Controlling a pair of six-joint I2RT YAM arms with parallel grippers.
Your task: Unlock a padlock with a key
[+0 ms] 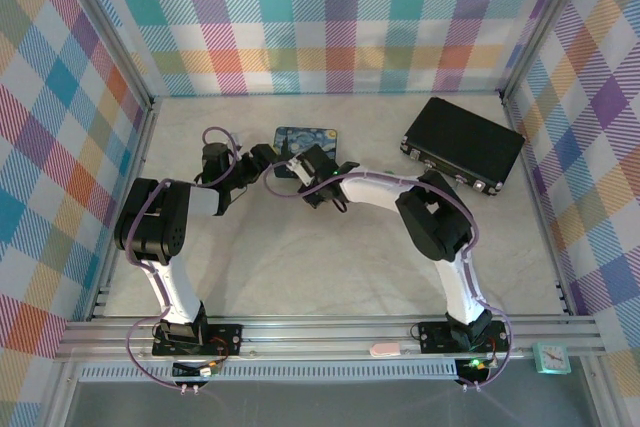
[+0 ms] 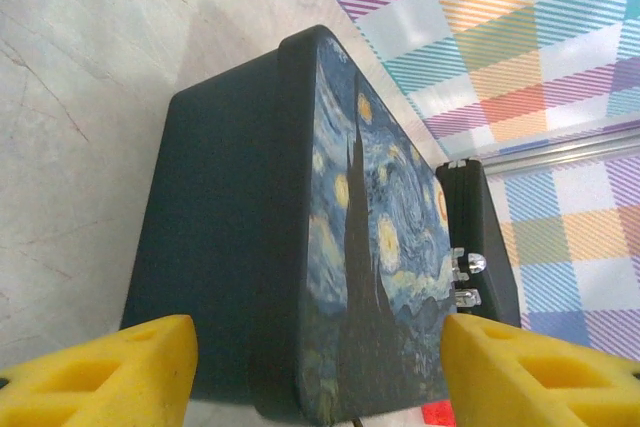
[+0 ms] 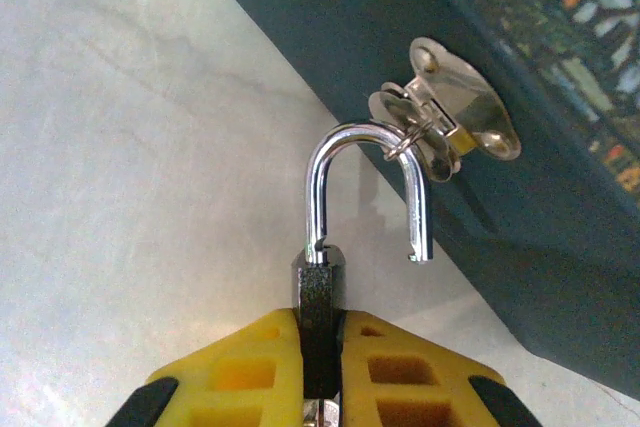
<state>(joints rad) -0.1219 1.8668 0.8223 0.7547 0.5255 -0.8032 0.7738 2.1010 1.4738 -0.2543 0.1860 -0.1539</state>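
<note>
I've got the right gripper (image 3: 320, 367) clamped on the padlock (image 3: 320, 282) body, lower centre of frame. Shackle is open but hooked through the tin's (image 2: 240, 247) hasp (image 3: 470, 117). Left gripper (image 2: 315, 352) is apart, facing the tin. A skewed pull could jam the shackle and drag the tin.

I am noting a painted tin (image 1: 308, 137) sitting far of centre on the marbled table (image 1: 300, 267). A black case (image 1: 464, 142) is lying well apart to its right. A small clock (image 1: 551, 356) is sitting at the near right, off the table.
</note>
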